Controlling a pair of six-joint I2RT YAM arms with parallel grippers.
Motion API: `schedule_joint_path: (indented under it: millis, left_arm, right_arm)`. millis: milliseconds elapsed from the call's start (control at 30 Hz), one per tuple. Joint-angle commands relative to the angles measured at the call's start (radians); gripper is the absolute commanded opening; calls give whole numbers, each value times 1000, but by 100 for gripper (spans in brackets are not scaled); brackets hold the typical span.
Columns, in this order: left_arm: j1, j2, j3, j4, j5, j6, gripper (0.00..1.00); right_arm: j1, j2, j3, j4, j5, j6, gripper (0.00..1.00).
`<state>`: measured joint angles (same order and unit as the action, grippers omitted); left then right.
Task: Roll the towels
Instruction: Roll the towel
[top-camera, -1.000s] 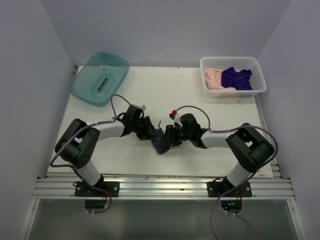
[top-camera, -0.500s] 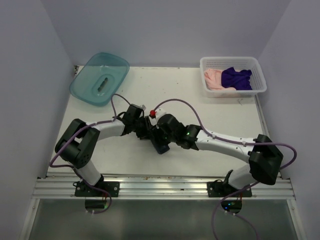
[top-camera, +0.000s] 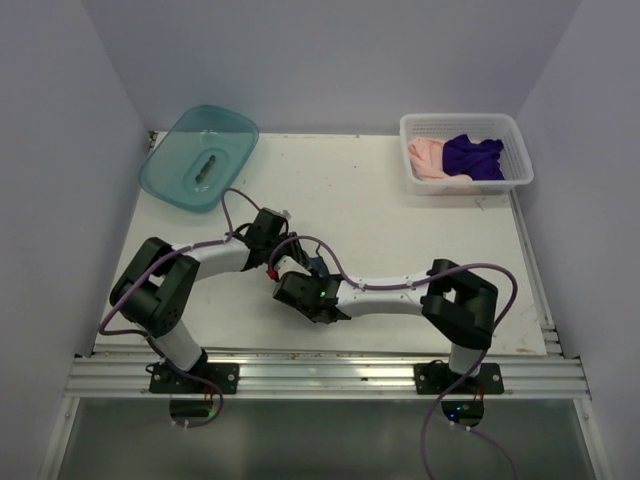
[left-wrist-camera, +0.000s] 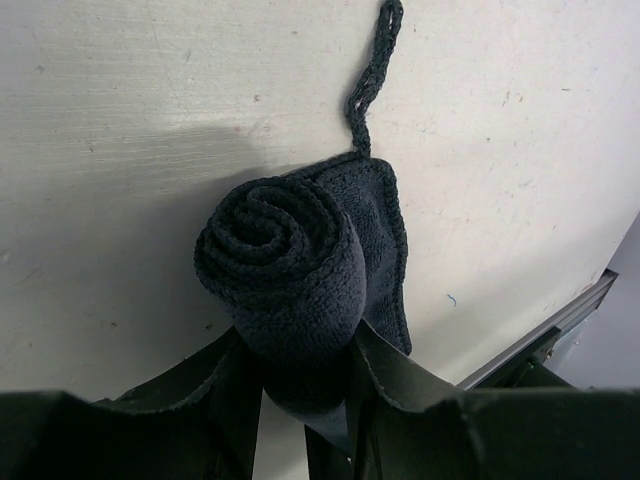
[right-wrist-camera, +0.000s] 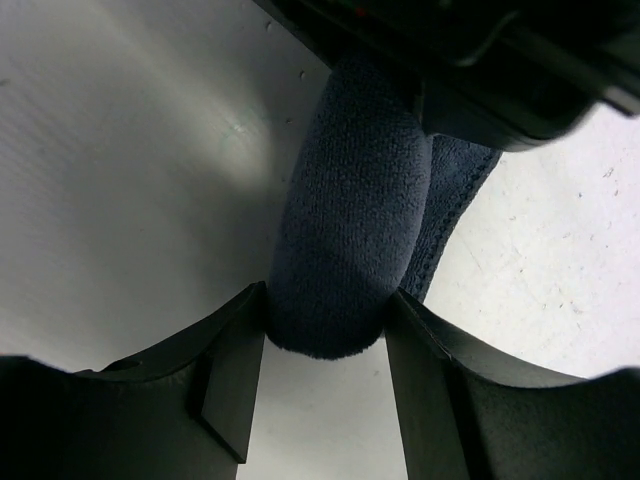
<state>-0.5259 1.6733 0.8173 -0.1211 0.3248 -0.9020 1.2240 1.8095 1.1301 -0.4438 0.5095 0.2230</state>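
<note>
My left fingers (left-wrist-camera: 230, 400) are clenched on the far end of the blue towel (left-wrist-camera: 285, 270), which is rolled and lying on the desk (left-wrist-camera: 120, 120). Its long axis runs toward 12 o'clock from them. My right fingers (right-wrist-camera: 230, 380) straddle the opposite end, touching both sides; whether they squeeze, I cannot tell. A loose flap trails at 3 o'clock. No writing shows.

the right tool (right-wrist-camera: 325, 305) clamps the near end of the rolled slate-blue towel (right-wrist-camera: 350, 200).
</note>
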Motion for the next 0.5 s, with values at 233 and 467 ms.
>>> schedule_joint_path:
  millis: [233,467]
  left_arm:
    - [-3,-44,34,-52,-32,-3,48]
    - [9,-96,60,-77,-38,23,81]
  right_arm:
    - [2,-25,-32,108,51,4,25]
    - [-102,-168,-151,269,-196,55,14]
